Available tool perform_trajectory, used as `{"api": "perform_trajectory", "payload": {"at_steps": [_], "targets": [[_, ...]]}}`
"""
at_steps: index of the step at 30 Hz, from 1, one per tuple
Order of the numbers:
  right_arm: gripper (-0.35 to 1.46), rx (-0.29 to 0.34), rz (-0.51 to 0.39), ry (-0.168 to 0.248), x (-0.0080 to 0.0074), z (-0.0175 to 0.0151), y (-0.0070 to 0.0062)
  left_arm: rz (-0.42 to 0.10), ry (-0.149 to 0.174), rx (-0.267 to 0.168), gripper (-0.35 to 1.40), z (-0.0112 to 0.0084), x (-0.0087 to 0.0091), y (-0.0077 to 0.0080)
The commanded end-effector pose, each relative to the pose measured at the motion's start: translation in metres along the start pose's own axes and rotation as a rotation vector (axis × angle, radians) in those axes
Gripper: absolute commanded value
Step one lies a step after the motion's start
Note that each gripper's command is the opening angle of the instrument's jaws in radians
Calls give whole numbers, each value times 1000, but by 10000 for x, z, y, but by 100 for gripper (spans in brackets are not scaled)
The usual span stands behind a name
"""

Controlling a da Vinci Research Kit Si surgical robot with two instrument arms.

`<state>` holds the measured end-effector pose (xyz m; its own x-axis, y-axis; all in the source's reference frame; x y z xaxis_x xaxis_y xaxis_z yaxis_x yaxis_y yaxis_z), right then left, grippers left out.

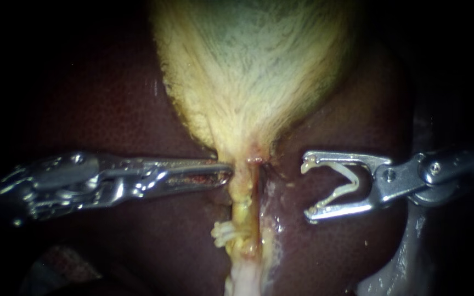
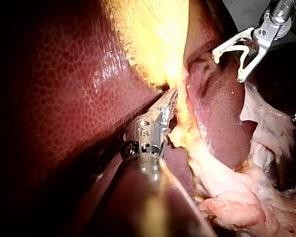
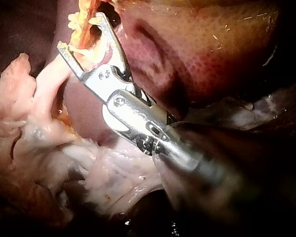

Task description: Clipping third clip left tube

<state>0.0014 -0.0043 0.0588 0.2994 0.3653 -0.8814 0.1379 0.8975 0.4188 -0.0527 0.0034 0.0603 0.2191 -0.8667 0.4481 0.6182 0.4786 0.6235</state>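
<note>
A maroon liver (image 1: 111,109) carries everything; around it, blackness. Down its middle, from the cream fibrous gallbladder (image 1: 253,71), runs the pale yellow left tube (image 1: 241,204), with white clips (image 1: 223,233) low on it. The left instrument's end effector (image 1: 226,174) is closed, its tip touching the tube. The right instrument's end effector (image 1: 307,188), apart toward the liver's right edge, grips an open white clip (image 1: 342,183).

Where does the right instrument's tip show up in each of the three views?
Endoscope view: right instrument at the right, jaws holding a white clip, facing the tube.
Left wrist view: beyond the left instrument, across the tube, clip showing.
Right wrist view: its own instrument, jaws pointing toward the tube.
Shared landmark: the yellowish tube.
</note>
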Motion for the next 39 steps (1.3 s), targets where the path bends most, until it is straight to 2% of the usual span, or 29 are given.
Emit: {"api": "perform_trajectory", "payload": {"at_steps": [1,5,10,14,17,20,25,30,34,39], "targets": [[60,2,-1,0,-2,4,-1,0,0,0,-35,-2,-1,0],[60,28,-10,1,-16,32,-10,0,3,5,-35,-10,-3,3],[60,51,39,-4,-38,80,-20,-1,3,3,-35,-24,-5,9],[60,52,89,-11,-54,115,-23,-1,1,-5,-35,-38,-6,15],[60,43,107,-14,-64,133,-19,-3,1,-9,-35,-47,-9,18],[58,35,129,-16,-72,142,-10,-4,0,-13,-35,-55,-9,21],[58,30,141,-17,-86,142,8,-3,3,-15,-35,-66,-8,21],[58,29,138,-18,-100,141,23,-5,2,-18,-35,-70,-9,13],[57,26,140,-20,-108,146,26,-2,-5,-19,-35,-72,-10,5],[57,22,140,-22,-111,165,21,2,-7,-24,-35,-68,-12,0]]}}
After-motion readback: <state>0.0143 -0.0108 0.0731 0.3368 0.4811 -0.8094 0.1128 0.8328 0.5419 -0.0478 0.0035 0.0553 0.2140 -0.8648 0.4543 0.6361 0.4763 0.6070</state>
